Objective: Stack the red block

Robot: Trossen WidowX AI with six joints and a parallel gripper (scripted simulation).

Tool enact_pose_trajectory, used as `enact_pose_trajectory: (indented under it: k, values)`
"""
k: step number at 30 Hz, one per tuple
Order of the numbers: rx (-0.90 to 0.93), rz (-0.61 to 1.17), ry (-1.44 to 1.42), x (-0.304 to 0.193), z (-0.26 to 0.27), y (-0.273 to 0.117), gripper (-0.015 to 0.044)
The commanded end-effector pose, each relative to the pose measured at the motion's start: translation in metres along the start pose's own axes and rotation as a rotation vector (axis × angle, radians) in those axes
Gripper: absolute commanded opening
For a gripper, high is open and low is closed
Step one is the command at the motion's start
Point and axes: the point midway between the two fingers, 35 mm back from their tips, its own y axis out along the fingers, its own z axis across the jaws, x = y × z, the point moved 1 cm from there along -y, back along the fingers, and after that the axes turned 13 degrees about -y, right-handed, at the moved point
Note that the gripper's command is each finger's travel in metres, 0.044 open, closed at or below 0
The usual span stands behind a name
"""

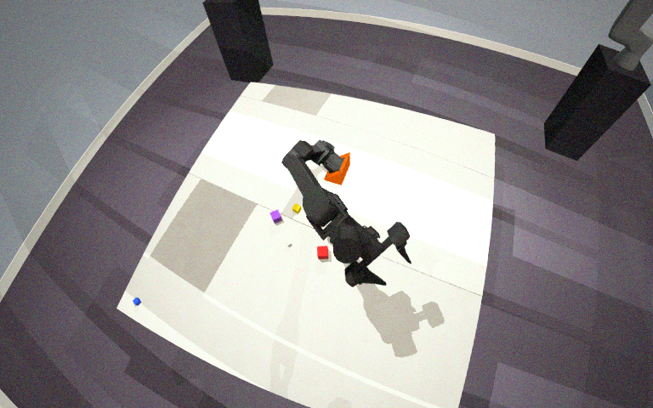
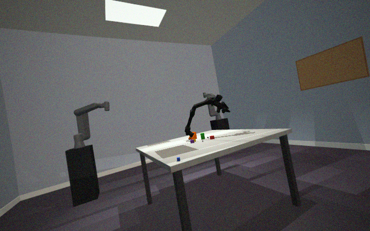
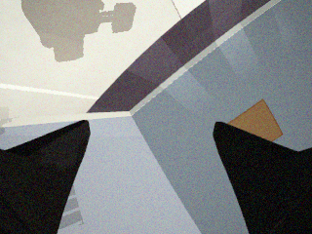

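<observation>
While the hand (image 1: 390,264) hangs high above the bench (image 1: 433,192) with fingers spread wide and holding nothing, the red block (image 1: 322,252) lies on the bench near the green tower (image 2: 202,135).

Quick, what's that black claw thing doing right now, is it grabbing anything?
Tool: open wide, holding nothing, raised above the white table.
</observation>
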Motion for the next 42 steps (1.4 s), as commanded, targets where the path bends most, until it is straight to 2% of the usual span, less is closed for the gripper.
enact_pose_trajectory:
  k: [1,2,12,22,32,42]
  values:
    - [0.001,-0.003,-0.008,0.001,0.0,0.0,0.0426]
    - [0.006,-0.011,-0.031,0.003,0.002,0.0,0.044]
    - [0.043,-0.19,-0.491,0.047,0.026,-0.005,0.044]
    - [-0.017,-0.39,-0.966,0.094,0.047,-0.017,0.044]
    - [-0.185,-0.579,-1.437,0.139,0.065,-0.034,0.044]
    - [-0.472,-0.721,-1.892,0.183,0.078,-0.055,0.044]
